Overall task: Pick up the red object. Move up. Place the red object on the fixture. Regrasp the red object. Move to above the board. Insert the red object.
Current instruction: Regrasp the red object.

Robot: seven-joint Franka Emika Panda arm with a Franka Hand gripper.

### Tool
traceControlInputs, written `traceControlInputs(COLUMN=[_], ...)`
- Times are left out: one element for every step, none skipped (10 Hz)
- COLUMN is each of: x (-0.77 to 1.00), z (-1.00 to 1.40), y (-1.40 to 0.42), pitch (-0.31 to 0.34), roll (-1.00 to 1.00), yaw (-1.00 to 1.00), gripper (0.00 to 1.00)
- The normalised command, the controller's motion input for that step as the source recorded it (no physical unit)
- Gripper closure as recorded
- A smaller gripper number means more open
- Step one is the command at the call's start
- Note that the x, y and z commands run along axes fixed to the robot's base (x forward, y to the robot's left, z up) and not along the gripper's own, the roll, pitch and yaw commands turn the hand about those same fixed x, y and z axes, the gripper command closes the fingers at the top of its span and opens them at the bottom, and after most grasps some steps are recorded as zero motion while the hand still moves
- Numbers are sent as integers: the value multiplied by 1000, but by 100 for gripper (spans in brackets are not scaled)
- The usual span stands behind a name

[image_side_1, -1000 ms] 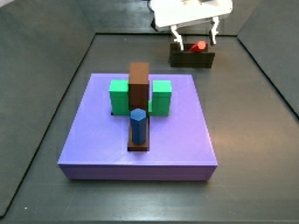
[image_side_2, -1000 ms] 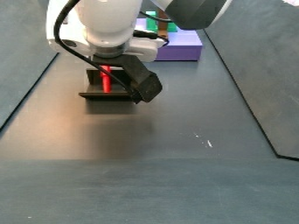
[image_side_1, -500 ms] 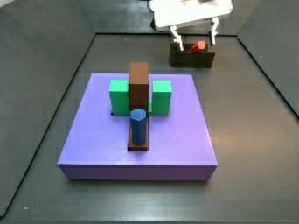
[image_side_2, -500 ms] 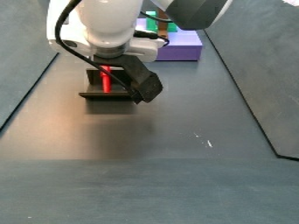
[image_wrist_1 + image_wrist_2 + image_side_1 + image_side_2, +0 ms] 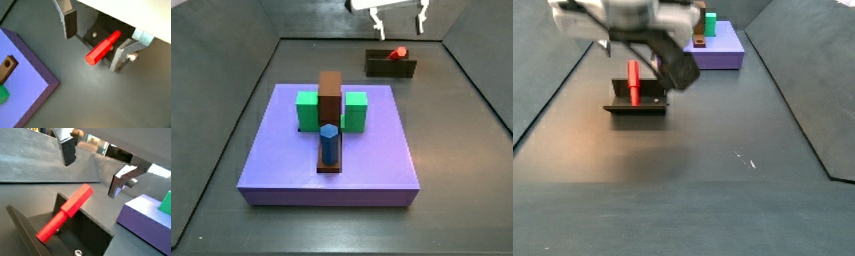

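Observation:
The red object (image 5: 400,51) is a slim red peg leaning tilted in the fixture (image 5: 392,66), a small dark holder at the far end of the floor. It also shows in a side view (image 5: 633,82) on the fixture (image 5: 636,106), and in both wrist views (image 5: 102,48) (image 5: 67,210). My gripper (image 5: 398,22) hangs open above the fixture, fingers (image 5: 70,22) wide apart and nothing between them. The peg lies below the gap, touching neither finger. The lavender board (image 5: 329,145) carries a brown bar, two green blocks and a blue peg (image 5: 329,143).
The board's corner (image 5: 20,75) lies close beside the fixture in a wrist view. The dark floor is bounded by low walls. A green block (image 5: 165,203) stands well in from the board's edge (image 5: 143,218).
The gripper has risen straight up from the fixture, staying open. The red peg stays leaning in the fixture.

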Motion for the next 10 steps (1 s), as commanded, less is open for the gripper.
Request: traceControlInputs(x=[69, 77, 103, 109, 0, 0, 54, 117, 280, 280], z=[289, 231, 197, 149, 140, 120, 83, 94, 31, 0], y=[0, -9, -17, -31, -6, -49, -66, -31, -23, -31], pitch=[369, 420, 440, 443, 463, 457, 414, 420, 391, 343], roll=[1000, 1000, 1000, 1000, 1000, 1000, 1000, 1000, 1000, 1000], yaw=[237, 257, 246, 234, 200, 200, 197, 189, 49, 0], gripper=[0, 0, 0, 0, 0, 0, 0, 0, 0, 0])
